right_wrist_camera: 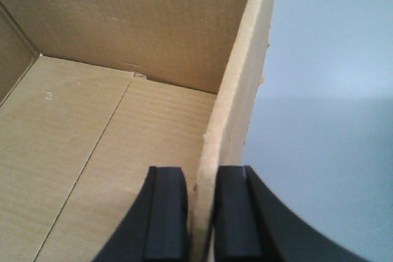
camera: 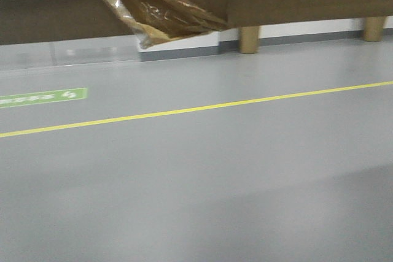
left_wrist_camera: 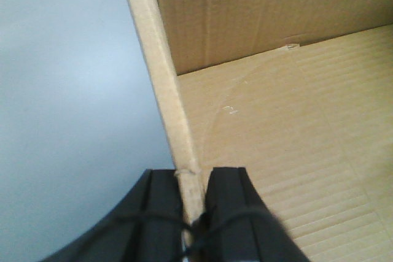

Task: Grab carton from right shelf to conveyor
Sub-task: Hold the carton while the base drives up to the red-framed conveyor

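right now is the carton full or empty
Empty, as far as shown: both wrist views look into the open carton and show only bare cardboard floor.

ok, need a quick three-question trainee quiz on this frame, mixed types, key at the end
1. True or false: the carton has items inside.
2. What does each gripper clamp? A) the top edge of a carton wall B) a blue bin C) nothing
3. Fill in: the floor in the front view carries a ___ line.
Key: 1 false, the visible inside is bare. 2 A, the left gripper and right gripper each pinch a wall. 3 yellow.
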Available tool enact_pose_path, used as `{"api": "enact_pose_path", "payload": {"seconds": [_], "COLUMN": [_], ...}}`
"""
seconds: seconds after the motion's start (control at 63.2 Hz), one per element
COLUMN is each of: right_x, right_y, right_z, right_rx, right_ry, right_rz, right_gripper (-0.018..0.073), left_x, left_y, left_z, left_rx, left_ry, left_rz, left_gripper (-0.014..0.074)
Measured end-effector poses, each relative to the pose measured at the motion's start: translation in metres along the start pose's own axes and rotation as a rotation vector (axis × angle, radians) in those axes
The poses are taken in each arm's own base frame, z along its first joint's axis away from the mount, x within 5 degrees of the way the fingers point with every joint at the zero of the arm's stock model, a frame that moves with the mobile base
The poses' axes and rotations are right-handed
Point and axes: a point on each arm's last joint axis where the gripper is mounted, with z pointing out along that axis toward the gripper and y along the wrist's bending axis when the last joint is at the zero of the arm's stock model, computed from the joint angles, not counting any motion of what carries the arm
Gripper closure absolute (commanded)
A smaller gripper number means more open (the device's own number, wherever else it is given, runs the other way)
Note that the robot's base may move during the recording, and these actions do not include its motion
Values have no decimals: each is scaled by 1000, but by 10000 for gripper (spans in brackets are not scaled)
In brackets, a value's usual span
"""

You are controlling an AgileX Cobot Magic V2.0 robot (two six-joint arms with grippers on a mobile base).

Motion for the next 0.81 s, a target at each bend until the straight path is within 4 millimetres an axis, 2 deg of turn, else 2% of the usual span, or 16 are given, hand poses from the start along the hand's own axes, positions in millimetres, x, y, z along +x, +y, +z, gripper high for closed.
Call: {"api": "enact_pose_path", "payload": {"seconds": [0.806], "right_x": [-2], "right_y": [2], "right_z": [0], "right_rx": [-20], "right_ry": [-20], "right_rz": [5], "right_gripper": [627], "left_x": [-3], "left_y": [6], "left_z": [-1], "left_rx": [-81], "left_ry": [-34], "left_rz": [39], "left_gripper": [615]}}
